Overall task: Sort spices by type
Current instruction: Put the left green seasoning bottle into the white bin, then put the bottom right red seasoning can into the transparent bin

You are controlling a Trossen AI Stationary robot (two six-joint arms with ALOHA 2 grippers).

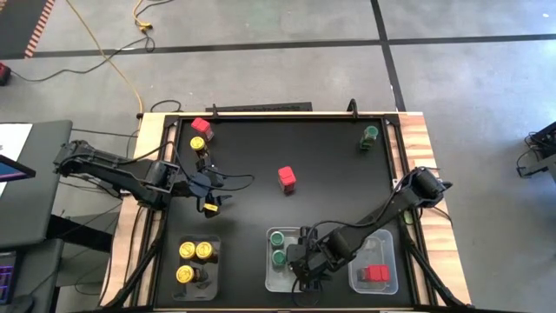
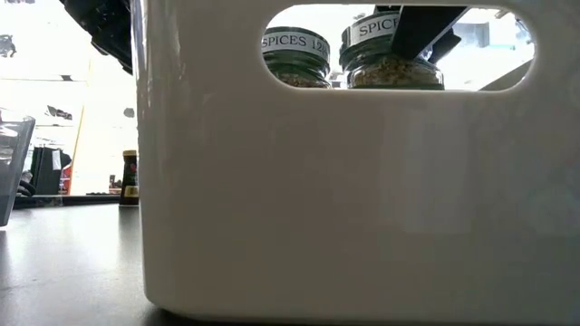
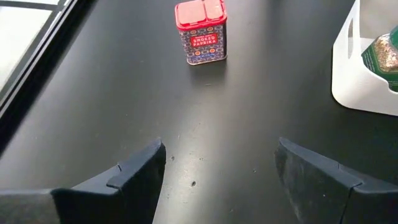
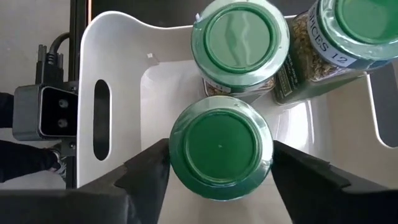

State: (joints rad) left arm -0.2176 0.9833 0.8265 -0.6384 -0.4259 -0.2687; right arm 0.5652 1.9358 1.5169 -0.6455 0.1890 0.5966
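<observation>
Three green-lidded spice jars stand in the white middle tray point(image 4: 118, 56). My right gripper point(image 4: 221, 165) hangs over that tray, pointing down and open. Its fingers stand on either side of the nearest green jar point(image 4: 221, 152), which rests upright on the tray floor. The other two green jars point(image 4: 239, 43) are just beyond it. My left gripper point(image 3: 221, 162) is open and holds nothing, well above the table's left part point(image 1: 221, 191). A red-lidded jar point(image 3: 200, 31) stands on the table ahead of it. In the low view the tray wall point(image 2: 317, 199) hides most of the scene.
Loose on the table are a red jar point(image 1: 201, 126) and a yellow jar point(image 1: 200, 143) at the far left, and a green jar point(image 1: 371, 136) at the far right. The near-left tray point(image 1: 198, 291) holds three yellow jars. The near-right tray point(image 1: 375, 287) holds one red jar.
</observation>
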